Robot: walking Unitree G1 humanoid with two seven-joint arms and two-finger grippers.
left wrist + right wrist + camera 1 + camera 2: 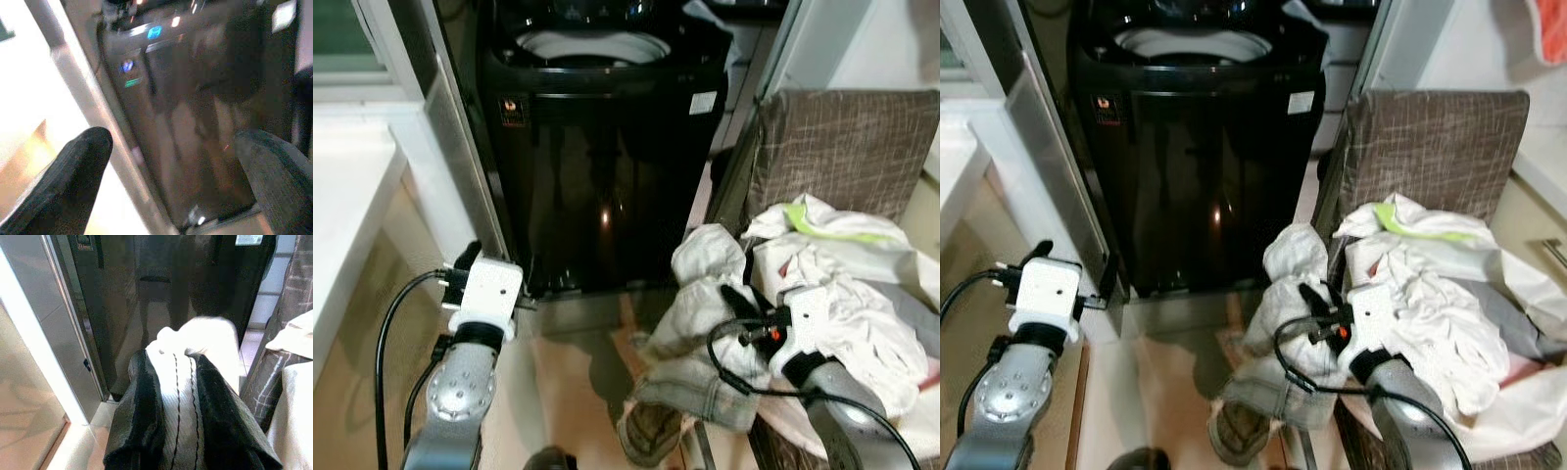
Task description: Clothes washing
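My right claw (173,396) pinches a pale garment (700,323); the washer (592,49) mouth lies ahead, up-left. Left claw (166,186) gapes empty.

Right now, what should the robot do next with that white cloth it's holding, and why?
Probably lift it up toward the black top-loading washing machine. The right gripper is shut on the white cloth garment, which hangs low beside the brown fabric chair, while the washer's opening sits higher up.
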